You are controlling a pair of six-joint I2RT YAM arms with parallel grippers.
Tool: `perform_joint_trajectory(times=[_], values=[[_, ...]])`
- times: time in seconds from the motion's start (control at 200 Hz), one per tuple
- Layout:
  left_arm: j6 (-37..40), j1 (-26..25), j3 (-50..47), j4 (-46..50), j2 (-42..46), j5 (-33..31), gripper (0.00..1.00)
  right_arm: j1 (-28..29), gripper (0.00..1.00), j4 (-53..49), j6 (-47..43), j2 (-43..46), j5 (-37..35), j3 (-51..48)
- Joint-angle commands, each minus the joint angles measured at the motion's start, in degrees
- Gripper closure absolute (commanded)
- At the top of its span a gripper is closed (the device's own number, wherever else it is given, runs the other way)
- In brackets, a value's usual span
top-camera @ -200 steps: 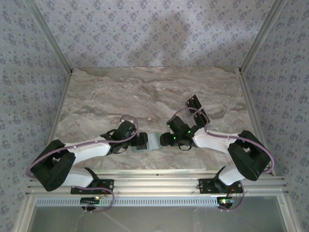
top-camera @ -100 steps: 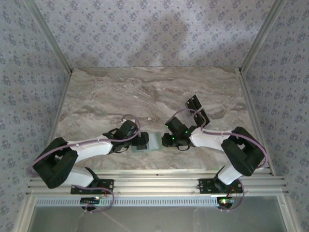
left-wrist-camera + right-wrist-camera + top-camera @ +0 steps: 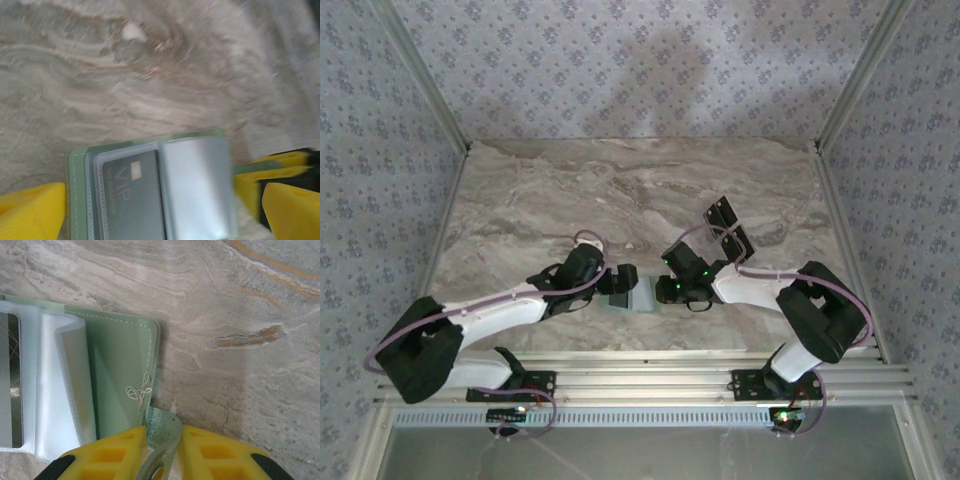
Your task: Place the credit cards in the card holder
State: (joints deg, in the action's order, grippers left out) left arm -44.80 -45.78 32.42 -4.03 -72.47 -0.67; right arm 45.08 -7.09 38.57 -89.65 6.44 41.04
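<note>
Plainly, the open card holder [image 3: 638, 296] lies on the tabletop [image 3: 570, 190] between both arms, a credit card [image 3: 132, 200] in its sleeve; the right end effector [image 3: 162, 440] pinches its tab [image 3: 162, 426]; the left end effector [image 3: 160, 210] is spread wide astride it.

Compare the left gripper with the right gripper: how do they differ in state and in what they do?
The left gripper stands wide open; the right gripper is nearly shut. The left gripper straddles the card holder; the right gripper pinches its edge flap. Both are yellow-fingered.
</note>
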Motion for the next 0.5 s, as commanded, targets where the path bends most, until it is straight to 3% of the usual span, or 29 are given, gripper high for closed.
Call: perform_joint_trajectory(times=[0.0,0.25,0.34,0.495], values=[[-2.7,-0.6,-0.9,-3.6,3.0,1.7,0.00,0.4,0.76,2.3,0.3,-2.8,1.5,-0.5],[-5.7,-4.4,0.4,-9.8,-1.1,2.2,0.00,-1.1,0.76,2.6,0.2,-1.6,1.8,-0.8],[-5.2,-6.2,1.3,-7.8,-1.1,-2.0,0.00,-1.5,0.76,2.1,0.1,-0.9,2.0,-0.7],[-3.4,-5.2,0.6,-2.1,1.4,-7.2,0.00,-1.7,0.76,1.6,-0.3,-0.7,2.0,-1.3]])
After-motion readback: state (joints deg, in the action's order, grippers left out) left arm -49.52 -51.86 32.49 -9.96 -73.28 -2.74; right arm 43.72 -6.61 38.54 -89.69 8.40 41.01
